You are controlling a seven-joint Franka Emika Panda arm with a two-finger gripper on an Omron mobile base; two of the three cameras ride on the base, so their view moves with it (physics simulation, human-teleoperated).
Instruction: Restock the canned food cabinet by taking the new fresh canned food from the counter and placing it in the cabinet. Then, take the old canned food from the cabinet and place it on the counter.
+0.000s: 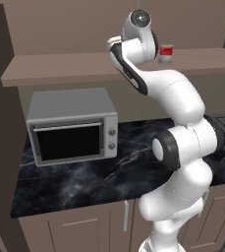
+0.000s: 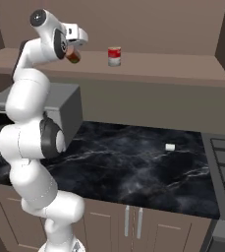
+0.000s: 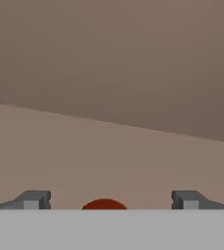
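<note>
The cabinet (image 2: 173,74) shelf held two cans: one old canned food (image 2: 114,56) standing upright, and one new fresh canned food (image 2: 74,55) below the open gripper (image 2: 77,49), not held. The tabletop (image 2: 133,162) carried one microwave (image 1: 72,127).

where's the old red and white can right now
The old can stands upright on the cabinet ledge in the right base view, to the right of the claw and apart from it, above the counter.

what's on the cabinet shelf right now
The old canned food stands upright on the cabinet ledge. Left of it, the new fresh canned food is below the open gripper, not held; whether it rests on the ledge is hidden.
</note>
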